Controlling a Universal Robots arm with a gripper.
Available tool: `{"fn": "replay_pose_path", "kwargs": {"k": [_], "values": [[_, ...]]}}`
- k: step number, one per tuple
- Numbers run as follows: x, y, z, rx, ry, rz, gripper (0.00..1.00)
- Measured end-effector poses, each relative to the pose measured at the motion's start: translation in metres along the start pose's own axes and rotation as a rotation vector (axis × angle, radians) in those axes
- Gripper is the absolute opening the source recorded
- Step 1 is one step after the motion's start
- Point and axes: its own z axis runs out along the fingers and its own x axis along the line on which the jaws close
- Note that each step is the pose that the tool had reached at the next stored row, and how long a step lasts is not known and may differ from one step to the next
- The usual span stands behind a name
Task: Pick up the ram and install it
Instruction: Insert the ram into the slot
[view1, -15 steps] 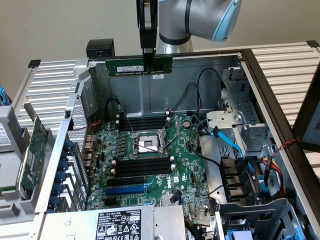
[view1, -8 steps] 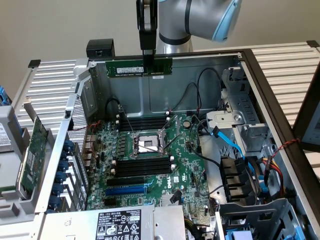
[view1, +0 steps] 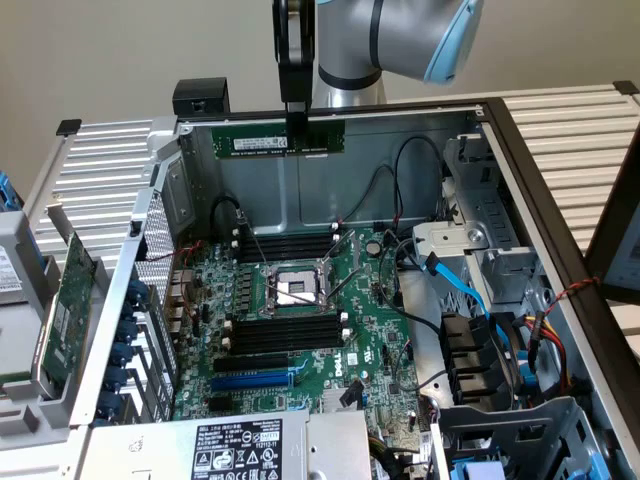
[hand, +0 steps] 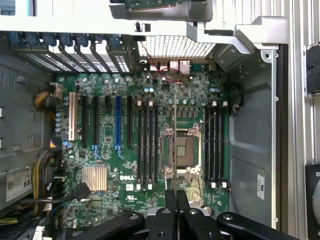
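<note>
One ram (view1: 250, 140) in one claw (view1: 296, 128) over one motherboard (view1: 375, 345).

Slatted light-grey bench (view1: 100, 170) carries the lot. An open PC case (view1: 330, 190) lies on its side on the bench, directly below the gripper (view1: 296, 128). Bench slats show on both sides of the gripper. Small black block (view1: 200, 97) sits by the case corner, near the gripper, twd exterior view's left. Green expansion card (view1: 62, 310) stands upright beside the case, well apart from the gripper, same side; can't tell what it rests on.

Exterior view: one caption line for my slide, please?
Fingers hold the ram level over the open case's motherboard.
</note>
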Motion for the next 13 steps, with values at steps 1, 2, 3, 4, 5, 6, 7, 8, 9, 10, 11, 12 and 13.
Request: {"fn": "replay_pose_path", "kwargs": {"k": [1, 2, 3, 4, 5, 6, 7, 8, 9, 10, 11, 12, 13], "values": [[0.000, -0.0001, 0.0005, 0.0003, 0.0078, 0.000, 0.12], [0.000, 0.0000, 0.0010, 0.0006, 0.0152, 0.000, 0.12], [0.000, -0.0001, 0.0017, 0.0009, 0.0225, 0.000, 0.12], [0.000, -0.0001, 0.0024, 0.0010, 0.0294, 0.000, 0.12], [-0.001, -0.0001, 0.0036, 0.0014, 0.0318, 0.000, 0.12], [-0.002, 0.0000, 0.0046, 0.0027, 0.0318, 0.000, 0.12], [-0.002, 0.0000, 0.0058, 0.0039, 0.0317, 0.000, 0.12], [-0.003, 0.0001, 0.0071, 0.0046, 0.0317, 0.000, 0.12], [-0.003, 0.0003, 0.0089, 0.0050, 0.0316, 0.000, 0.12], [-0.004, 0.0007, 0.0106, 0.0051, 0.0316, 0.000, 0.12], [-0.005, 0.0014, 0.0124, 0.0051, 0.0317, 0.001, 0.12], [-0.006, 0.0023, 0.0142, 0.0050, 0.0318, 0.001, 0.12], [-0.007, 0.0033, 0.0161, 0.0051, 0.0318, 0.001, 0.12]]}}
